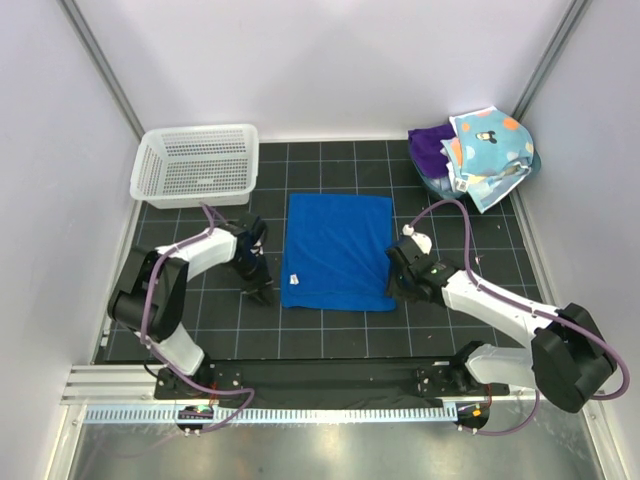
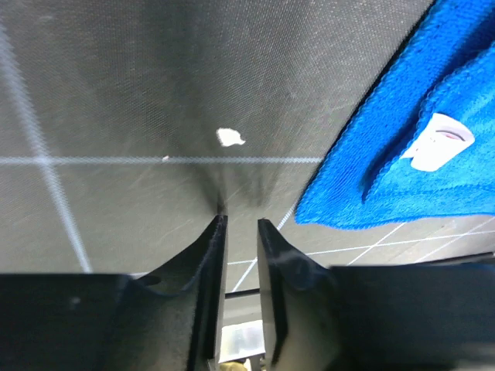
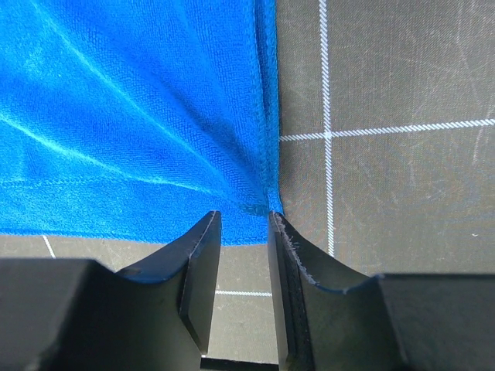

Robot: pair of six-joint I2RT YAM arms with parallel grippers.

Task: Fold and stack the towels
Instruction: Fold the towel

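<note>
A blue towel lies flat on the counter, basket at ten o'clock, heaped towels at one; left pincer slightly apart on bare counter, right pincer at the towel's corner, grip unclear.

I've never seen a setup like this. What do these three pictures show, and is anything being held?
This is a robot with a left arm and a right arm, bolted at the table's near edge. The wide picture looks down from above; the other two come from a camera on each wrist. On the dark gridded mat lies a flat blue towel. A white mesh basket sits far left, a pile of more towels far right. The left fingers stand slightly apart on bare mat beside the towel, holding nothing. The right fingers sit at the towel's near right corner, where the cloth puckers; whether they grip it is unclear.
</note>
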